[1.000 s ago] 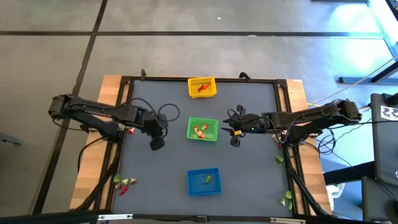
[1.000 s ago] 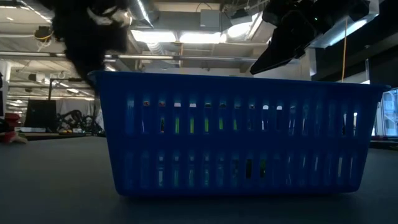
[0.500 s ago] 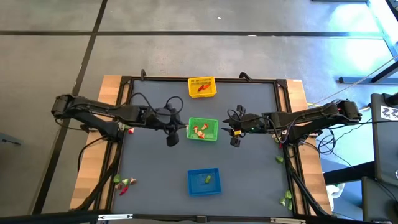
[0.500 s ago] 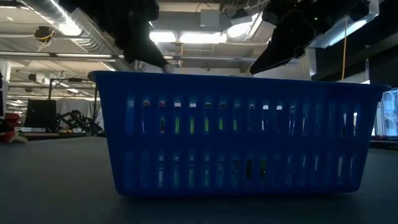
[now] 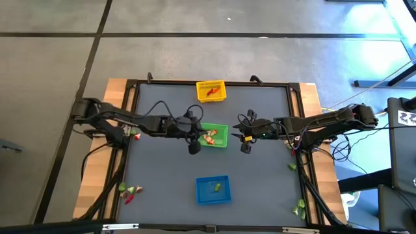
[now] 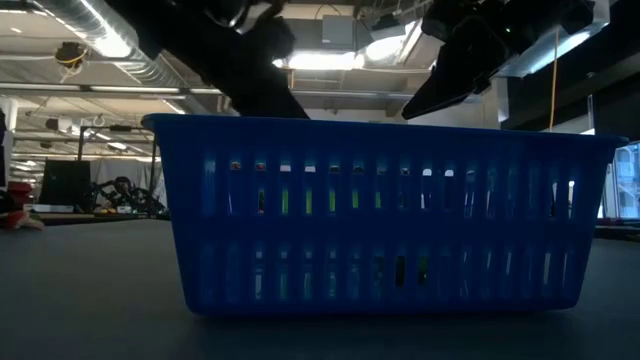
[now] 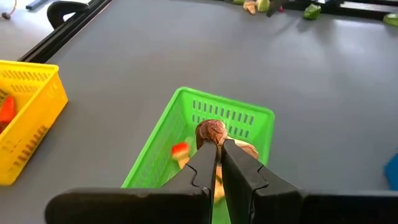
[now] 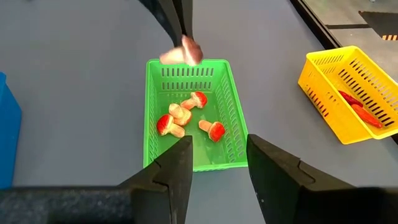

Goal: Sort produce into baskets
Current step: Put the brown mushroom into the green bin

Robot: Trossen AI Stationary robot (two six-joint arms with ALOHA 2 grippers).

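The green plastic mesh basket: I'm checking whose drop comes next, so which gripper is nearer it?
Left. The left gripper, shut on a brown-capped mushroom piece, hangs over the green plastic mesh basket's left rim; the right gripper waits just beyond its right side.

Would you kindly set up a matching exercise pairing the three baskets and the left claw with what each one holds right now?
Things:
1. yellow basket
2. green basket
3. blue basket
4. left claw

Contents:
A. several red-capped mushrooms
B. one brown-capped mushroom, pinched above a basket
C. orange-red pieces
D. a light green piece

Pairs: 1-C, 2-A, 3-D, 4-B
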